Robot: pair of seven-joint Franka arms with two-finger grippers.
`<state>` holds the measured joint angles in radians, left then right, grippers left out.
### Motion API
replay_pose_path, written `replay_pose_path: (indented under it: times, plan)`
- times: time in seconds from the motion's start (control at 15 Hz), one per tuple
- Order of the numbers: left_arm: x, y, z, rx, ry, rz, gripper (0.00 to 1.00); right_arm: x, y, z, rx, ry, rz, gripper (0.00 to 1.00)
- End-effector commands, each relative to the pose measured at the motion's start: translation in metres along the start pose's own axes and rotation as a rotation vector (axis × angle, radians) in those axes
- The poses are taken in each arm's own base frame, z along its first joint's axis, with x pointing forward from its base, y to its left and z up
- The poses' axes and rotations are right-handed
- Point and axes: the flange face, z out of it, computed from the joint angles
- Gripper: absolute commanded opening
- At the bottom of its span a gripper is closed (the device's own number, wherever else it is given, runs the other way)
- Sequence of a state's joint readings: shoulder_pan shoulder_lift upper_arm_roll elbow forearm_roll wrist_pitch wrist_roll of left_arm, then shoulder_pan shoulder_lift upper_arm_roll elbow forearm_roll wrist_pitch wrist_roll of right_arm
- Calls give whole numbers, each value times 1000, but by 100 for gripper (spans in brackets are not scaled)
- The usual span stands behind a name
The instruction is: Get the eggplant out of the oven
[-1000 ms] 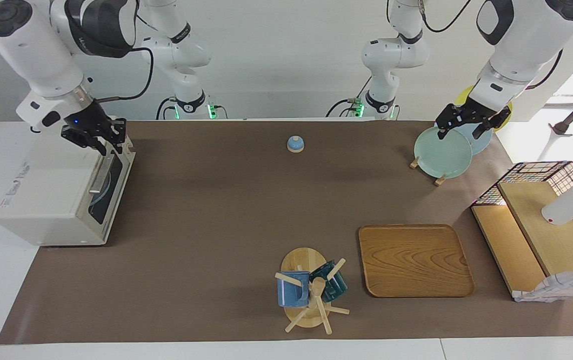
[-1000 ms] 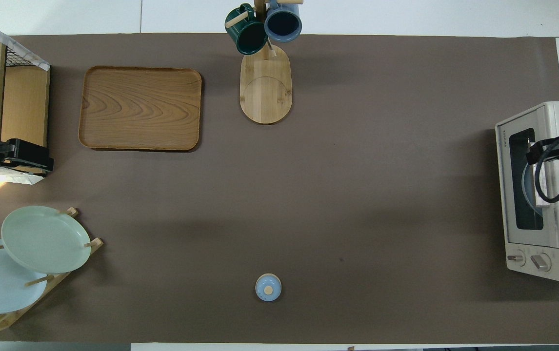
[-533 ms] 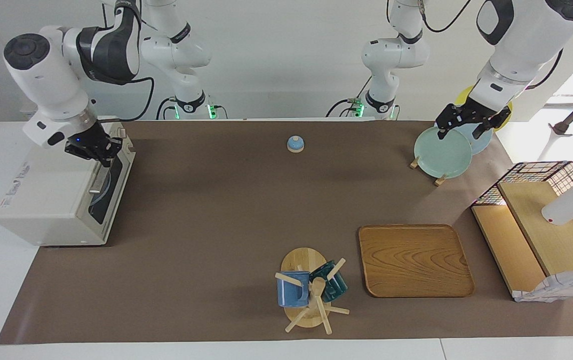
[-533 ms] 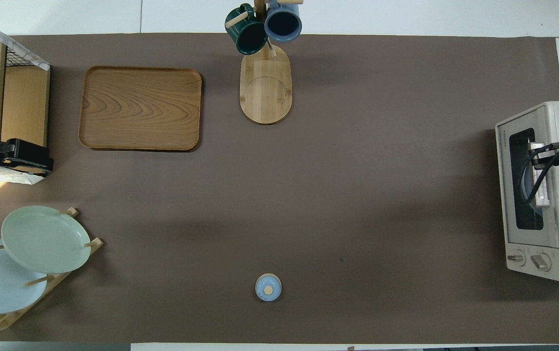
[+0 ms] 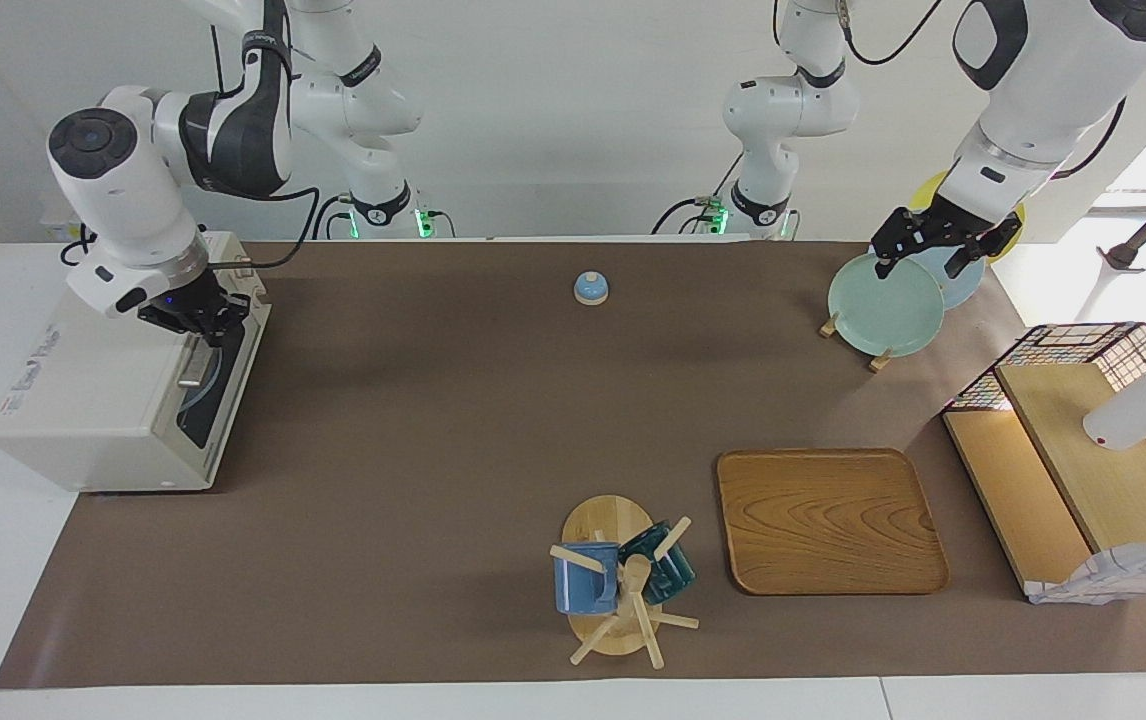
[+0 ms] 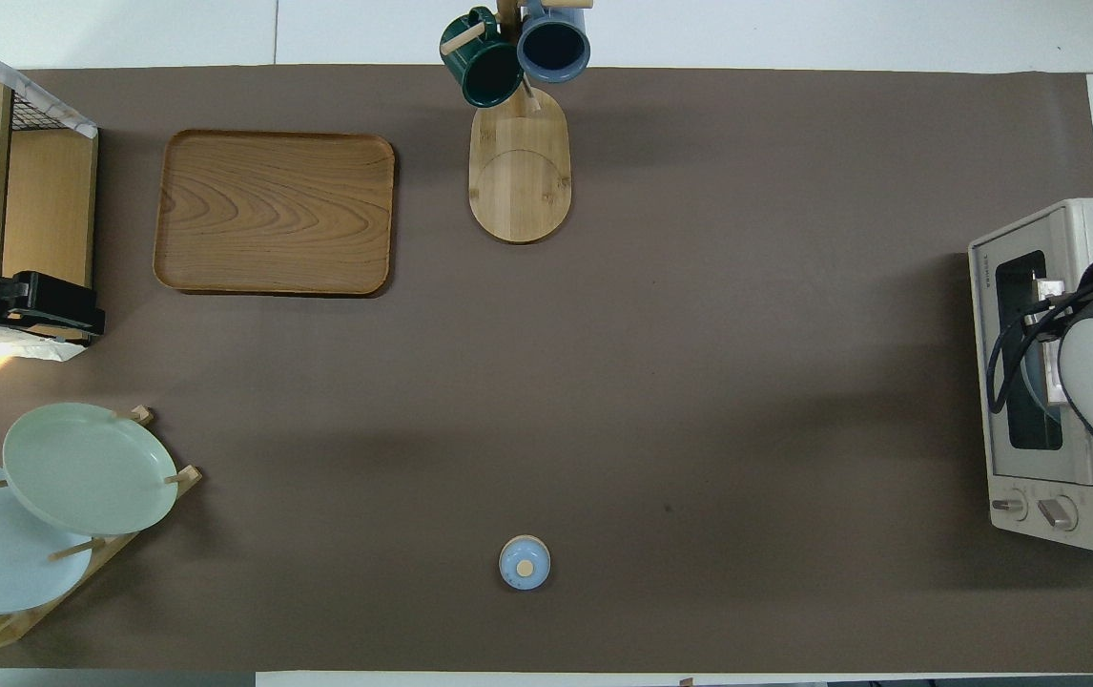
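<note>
The cream-white oven stands at the right arm's end of the table with its dark glass door closed. My right gripper is down on the metal bar handle along the door's top edge, shut near the middle of the handle. In the overhead view the right arm covers that gripper, and only the oven and a bit of the handle show. The eggplant is hidden. My left gripper hangs open beside the plate rack and holds nothing.
A rack of plates stands at the left arm's end, with a wire-and-wood shelf beside it. A wooden tray and a mug tree lie farther from the robots. A small blue knobbed lid sits near the robots.
My right arm has swung lower and its gripper has come down onto the oven door handle and shut. The left arm has not moved.
</note>
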<state>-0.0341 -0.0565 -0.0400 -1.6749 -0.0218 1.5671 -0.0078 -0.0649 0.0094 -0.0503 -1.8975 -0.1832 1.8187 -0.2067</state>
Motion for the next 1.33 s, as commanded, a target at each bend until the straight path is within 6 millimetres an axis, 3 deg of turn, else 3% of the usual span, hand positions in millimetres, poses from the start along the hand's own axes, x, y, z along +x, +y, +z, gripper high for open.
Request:
replay_pose_path:
  times: [0.0, 0.33, 0.53, 0.6, 0.73, 0.93, 1.07, 1.27]
  plan:
    - [-2, 0, -4, -2, -5, -9, 100, -10, 9, 6, -15, 4, -22, 0]
    - [-2, 0, -4, -2, -5, -9, 100, -18, 22, 26, -11, 13, -64, 0]
    - [-2, 0, -4, -2, -5, -9, 100, -16, 14, 31, -5, 20, -5, 0]
    - [-2, 0, -4, -2, -7, -9, 100, -14, 8, 35, -3, 35, 2, 0]
    - [-2, 0, -4, -2, -5, -9, 100, -5, -22, 39, -7, 67, -36, 0]
    - [-2, 0, -4, -2, -5, -9, 100, 6, -45, 48, 9, 75, -47, 0]
    - [-2, 0, -4, -2, -5, -9, 100, 8, -53, 63, 39, 101, -41, 0]
    - [-2, 0, -4, -2, -5, -9, 100, 22, -86, 98, 53, 147, -49, 0]
